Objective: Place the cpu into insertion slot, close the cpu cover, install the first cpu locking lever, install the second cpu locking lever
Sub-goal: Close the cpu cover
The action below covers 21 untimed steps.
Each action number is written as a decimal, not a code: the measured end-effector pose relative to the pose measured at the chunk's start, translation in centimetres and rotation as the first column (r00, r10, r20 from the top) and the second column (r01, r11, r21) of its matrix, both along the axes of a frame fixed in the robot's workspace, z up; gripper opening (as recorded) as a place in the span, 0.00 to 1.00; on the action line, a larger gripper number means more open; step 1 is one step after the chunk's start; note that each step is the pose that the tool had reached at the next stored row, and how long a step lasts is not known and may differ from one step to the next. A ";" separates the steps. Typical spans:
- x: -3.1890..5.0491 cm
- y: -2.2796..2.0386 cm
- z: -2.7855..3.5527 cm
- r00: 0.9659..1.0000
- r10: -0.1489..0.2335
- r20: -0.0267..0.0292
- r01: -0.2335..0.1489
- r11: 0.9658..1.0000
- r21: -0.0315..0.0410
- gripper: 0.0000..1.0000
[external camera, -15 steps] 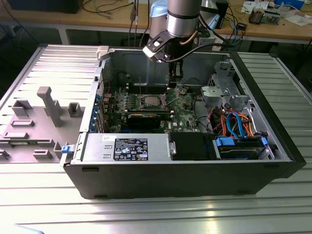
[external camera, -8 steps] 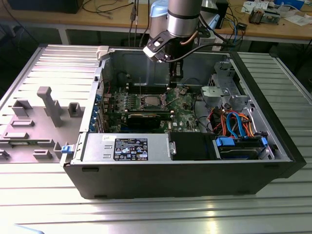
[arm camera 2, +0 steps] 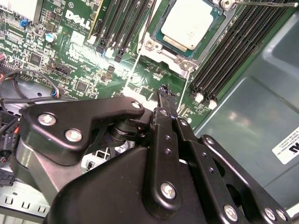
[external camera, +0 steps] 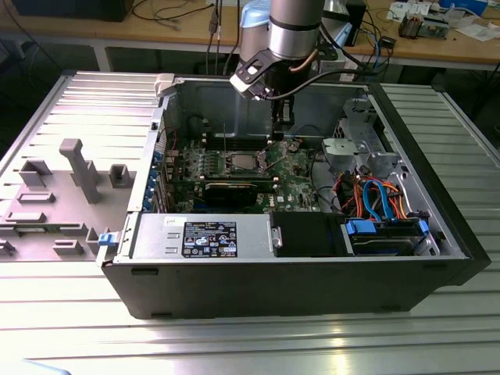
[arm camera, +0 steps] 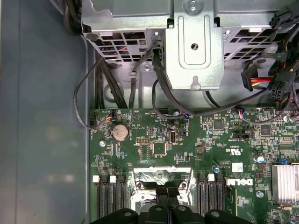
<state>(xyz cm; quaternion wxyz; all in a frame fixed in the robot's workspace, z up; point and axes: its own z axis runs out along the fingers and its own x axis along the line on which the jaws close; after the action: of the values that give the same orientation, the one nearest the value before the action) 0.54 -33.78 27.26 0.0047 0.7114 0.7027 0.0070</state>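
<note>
We see an open case (external camera: 312, 289) on a ribbed metal tabletop (external camera: 234, 344), with the arm reaching down into it. The green board (external camera: 293, 183) lies flat inside.

The cpu (arm camera 2: 189, 23) sits in the slot (arm camera 2: 187, 64), silver top up. In the exterior view it is the pale square (external camera: 238, 162) mid-board. The slot's metal rim and its screws lie flat round the chip. We can't tell whether the cover is down over it.

A thin lever (external camera: 224, 141) stands upright just beside the slot on the exterior view's left. Long black memory slots (arm camera 2: 233, 51) flank the slot on both sides.

The claw (arm camera 2: 163, 89) hangs just off the slot's edge, above the board and clear of the cpu. Its fingers look pressed together, and we see nothing between them. The first wrist view shows the tips (arm camera: 167, 192) side by side over the slot's shiny edge. In the exterior view the claw (external camera: 278, 141) is near the slot, on that view's right.

Beyond the slot in the first wrist view are a coin cell (arm camera: 121, 132), looping black cables (arm camera: 159, 88) and a metal drive cage (arm camera: 194, 42).
</note>
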 end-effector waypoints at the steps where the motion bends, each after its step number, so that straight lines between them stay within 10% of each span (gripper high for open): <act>1: 0.09 0.00 0.00 1.000 0.000 0.000 0.000 1.000 0.000 0.11; 21: 2.48 0.00 -0.41 1.000 0.000 0.000 0.000 1.000 0.000 0.11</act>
<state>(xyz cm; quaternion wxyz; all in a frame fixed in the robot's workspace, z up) 3.02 -33.78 26.85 0.0049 0.7114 0.7027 0.0069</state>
